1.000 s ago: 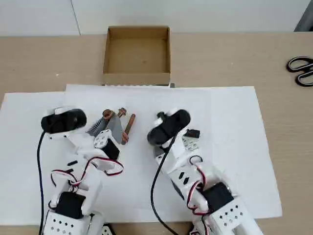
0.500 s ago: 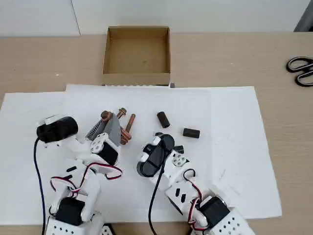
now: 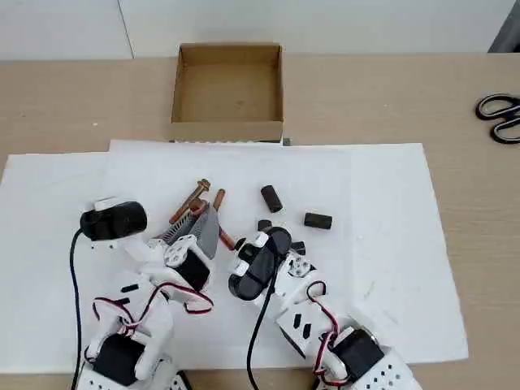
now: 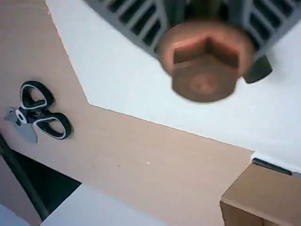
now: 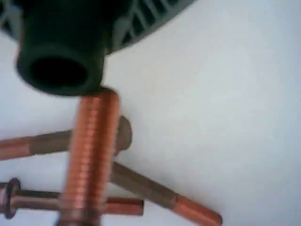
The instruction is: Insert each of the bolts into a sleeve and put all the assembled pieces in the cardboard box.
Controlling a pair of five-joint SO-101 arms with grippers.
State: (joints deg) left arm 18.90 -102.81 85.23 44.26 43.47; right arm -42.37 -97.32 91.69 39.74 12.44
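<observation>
My left jaws grip a bolt [image 4: 204,66] behind its head, my right jaws a sleeve [image 5: 59,61], tip at bore, over the near tabletop [image 3: 390,97]; both seem rigid, light, slippery.

Scissors [image 3: 497,119] run off the high view's edge — the bolt [image 4: 204,66], blurred, hides its own shank.

Cardboard box [image 3: 228,130] behind the paper sheet [image 3: 390,244], bolts [image 3: 188,204] left of sleeves [image 3: 271,198] on it, scissors [image 3: 498,117] far right.
</observation>
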